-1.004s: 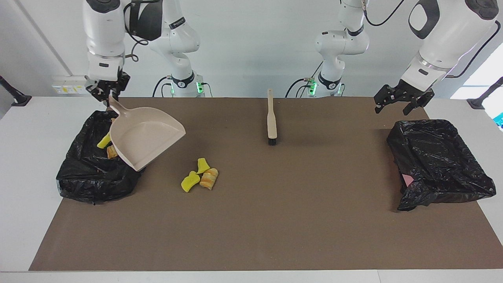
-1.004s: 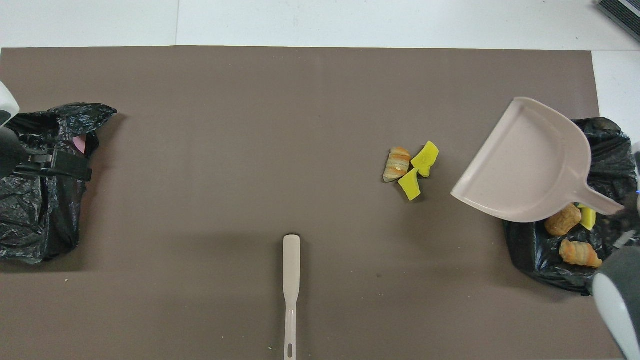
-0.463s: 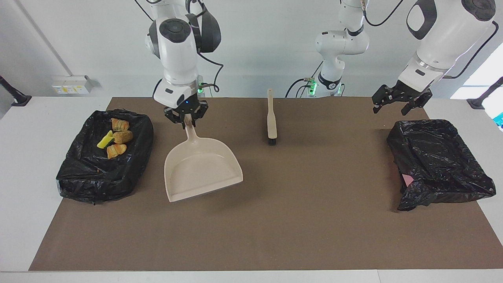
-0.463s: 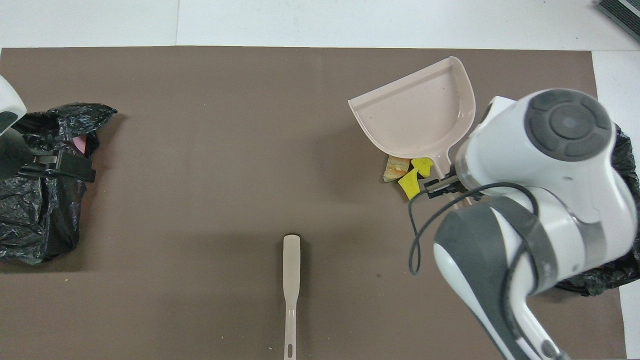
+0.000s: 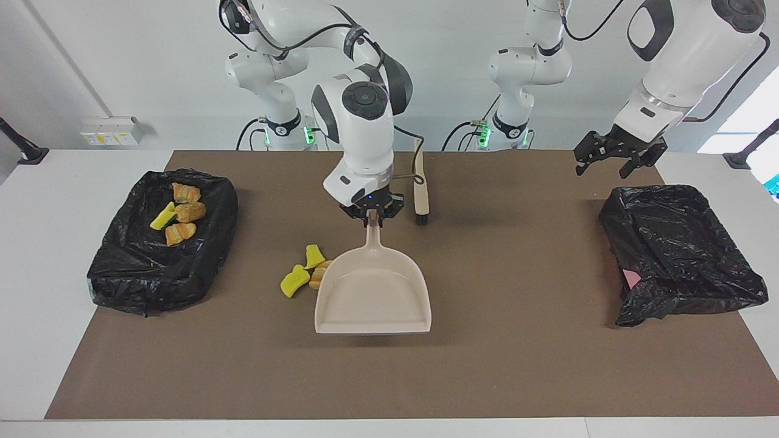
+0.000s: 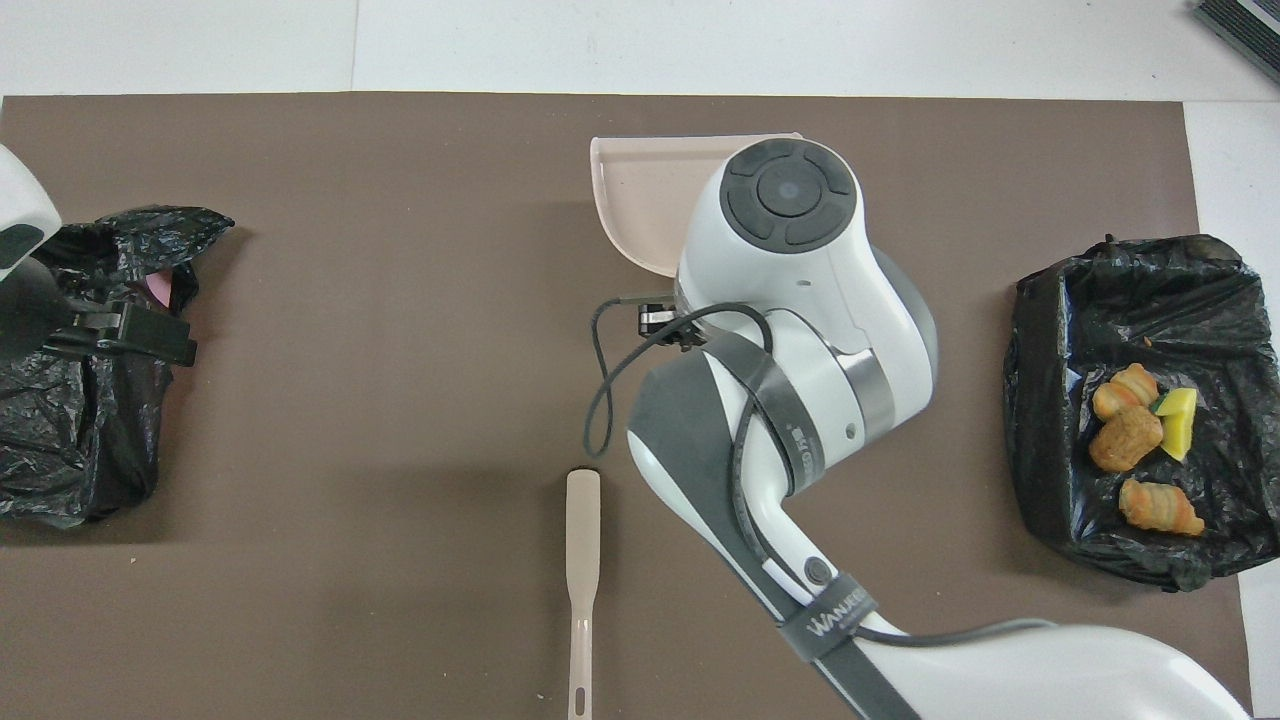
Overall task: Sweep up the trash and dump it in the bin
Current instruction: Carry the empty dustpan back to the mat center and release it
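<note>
Well, the right gripper [image 5: 372, 221] has its fingers closed tight on the thin handle of the dustpan [image 5: 372, 292]. The pan hangs from that grip, well above the brown mat [image 5: 523, 365] I think, with its wide flat mouth pointing away from the robots.

Just beside the pan, on the side toward the right arm's end of the table, lie 3 scraps [image 5: 304, 274]: 2 yellow sponge bits and 1 tan bread lump. The lump is partly hidden by the pan's wall. 4 more scraps [image 5: 176, 213] already sit in the black-lined bin [image 5: 122, 267] at that same end.

The brush [image 5: 420, 185] lies flat on the mat, closer to the robots than the pan, with nobody holding it. The left gripper [image 5: 614, 157] waits with its fingers spread wide, up in the air near the second black-lined bin [image 5: 675, 255].

To do this step well, I think the pan should go down flat, its front lip pressed on the mat, with the mouth turned to face the 3 scraps. Right now they are at its side, so a brush would push them past it. The pan must then be held still, and the left gripper should fetch the brush by its handle.
</note>
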